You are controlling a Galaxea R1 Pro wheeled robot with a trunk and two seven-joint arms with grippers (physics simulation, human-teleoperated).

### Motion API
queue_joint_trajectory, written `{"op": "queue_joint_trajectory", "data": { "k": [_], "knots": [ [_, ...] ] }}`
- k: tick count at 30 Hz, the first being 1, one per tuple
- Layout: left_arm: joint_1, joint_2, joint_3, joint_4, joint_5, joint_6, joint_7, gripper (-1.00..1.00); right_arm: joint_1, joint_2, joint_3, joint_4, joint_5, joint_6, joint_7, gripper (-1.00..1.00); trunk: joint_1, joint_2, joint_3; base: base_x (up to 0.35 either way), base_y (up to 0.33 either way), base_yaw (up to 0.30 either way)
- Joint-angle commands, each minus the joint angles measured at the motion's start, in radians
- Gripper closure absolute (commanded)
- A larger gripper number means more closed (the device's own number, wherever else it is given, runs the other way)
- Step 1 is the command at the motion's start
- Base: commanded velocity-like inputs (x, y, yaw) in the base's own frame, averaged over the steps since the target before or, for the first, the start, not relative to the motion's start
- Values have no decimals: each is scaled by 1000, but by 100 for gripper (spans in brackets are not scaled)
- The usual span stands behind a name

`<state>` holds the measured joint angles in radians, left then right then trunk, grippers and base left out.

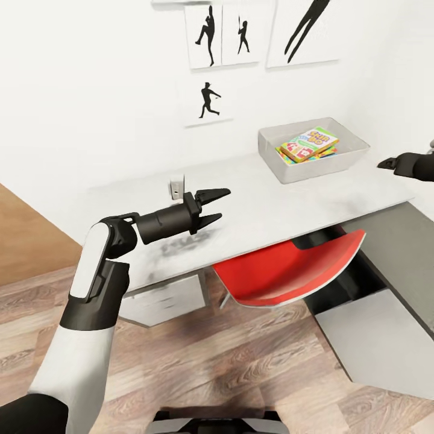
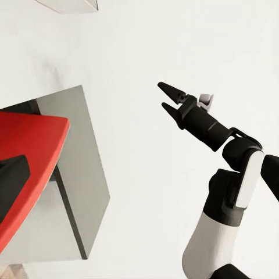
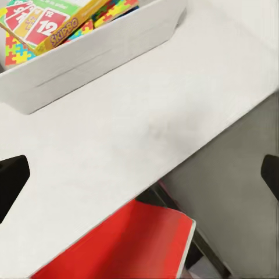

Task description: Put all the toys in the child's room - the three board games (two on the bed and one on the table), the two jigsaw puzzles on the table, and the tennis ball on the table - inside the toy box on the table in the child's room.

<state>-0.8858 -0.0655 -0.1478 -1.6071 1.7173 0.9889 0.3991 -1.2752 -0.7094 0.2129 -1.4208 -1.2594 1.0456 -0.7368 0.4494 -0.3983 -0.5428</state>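
Left arm [image 1: 90, 283]: white shells, black joints; blk cylindrical wrist; left gripper [image 1: 218, 207] w/ pointed blk fingers.

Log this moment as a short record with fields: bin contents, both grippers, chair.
toy box: on the table, far right end
contents: SKIP BO board game lying on a jigsaw puzzle
left gripper: jaws open, empty, above the table
right gripper: by the box, state unclear
red chair: tucked under the table
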Motion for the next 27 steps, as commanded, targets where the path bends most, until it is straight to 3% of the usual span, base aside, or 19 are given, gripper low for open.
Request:
{"op": "queue_joint_trajectory", "data": {
  "k": [1,8,13,27],
  "knots": [
    [-1,0,0,-1,10,1,11,-100,12,-9,-4,-10,-12,2,-10,-100,1,-2,0,-29,60,-176],
    [-1,-1,-3,-1,10,1,13,-100,78,-30,-51,-57,-34,2,-9,-100,1,-2,11,-17,35,-176],
    [0,-2,-3,-1,10,1,15,-100,149,-42,-115,-104,-56,2,-9,-100,1,-2,18,-7,15,-172],
    [1,-6,-11,-1,2,2,19,-100,291,-63,-209,-148,-70,2,-7,-100,1,-2,40,-2,4,-154]
  ]
}}
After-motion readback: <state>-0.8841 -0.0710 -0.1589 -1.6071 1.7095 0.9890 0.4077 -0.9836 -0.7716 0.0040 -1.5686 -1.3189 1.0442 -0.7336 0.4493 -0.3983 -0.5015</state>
